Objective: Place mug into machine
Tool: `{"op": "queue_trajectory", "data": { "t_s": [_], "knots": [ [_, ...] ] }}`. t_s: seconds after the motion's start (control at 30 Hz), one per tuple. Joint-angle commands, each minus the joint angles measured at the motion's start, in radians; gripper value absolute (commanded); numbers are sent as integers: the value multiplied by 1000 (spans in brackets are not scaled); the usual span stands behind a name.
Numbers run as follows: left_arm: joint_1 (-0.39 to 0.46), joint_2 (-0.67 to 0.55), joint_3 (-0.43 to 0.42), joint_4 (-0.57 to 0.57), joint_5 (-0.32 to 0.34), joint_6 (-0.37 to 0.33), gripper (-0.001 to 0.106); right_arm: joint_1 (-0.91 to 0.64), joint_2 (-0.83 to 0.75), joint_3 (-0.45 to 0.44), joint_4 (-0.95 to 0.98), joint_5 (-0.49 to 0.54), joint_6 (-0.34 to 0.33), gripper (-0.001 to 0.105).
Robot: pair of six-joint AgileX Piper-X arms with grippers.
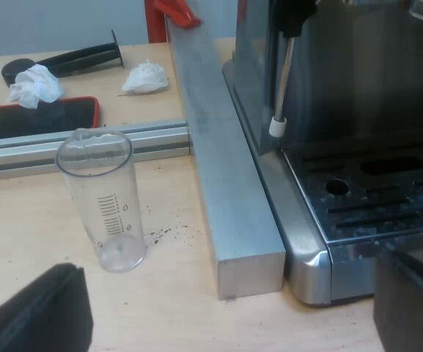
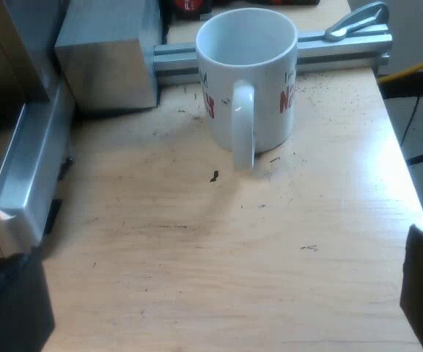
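The white mug (image 2: 259,103) stands upright on the wooden table (image 2: 196,249), apart from the espresso machine (image 2: 20,180). The right gripper (image 2: 218,293) gapes wide and empty facing its handle; the left gripper (image 1: 222,308), equally spread, holds nothing near the measuring glass (image 1: 105,198).

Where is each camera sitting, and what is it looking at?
Left wrist view: rides on the left arm and looks down past the open left gripper, black fingers showing, at the measuring glass and the espresso machine with its drip tray.
Right wrist view: rides on the right arm and looks down past the open right gripper, black fingers showing, at the mug standing on the table, handle toward the camera.
Shared: the espresso machine and the table.
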Motion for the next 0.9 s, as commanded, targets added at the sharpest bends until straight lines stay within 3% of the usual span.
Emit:
{"op": "queue_trajectory", "data": {
  "t_s": [0.03, 0.2, 0.4, 0.5, 0.67, 0.9],
  "knots": [
    [0, -138, -2, -25, 16, -28, 80, -1, -43, -4, -13, -7, 62, 105],
    [-4, -121, -41, 2, 114, -71, 80, -1, -23, -22, 6, -11, 55, 105],
    [-46, -51, -151, 40, 120, -70, 88, -1, 93, -135, 116, -8, 48, 105],
    [-87, 4, -205, 61, 129, -70, 89, 7, 164, -194, 166, -8, 52, 105],
    [-187, 93, -239, 65, 224, -70, 89, 82, 271, -252, 235, -8, 49, 105],
    [-319, 169, -239, 65, 290, -47, 89, 174, 377, -244, 224, 0, 47, 105]
  ]
}}
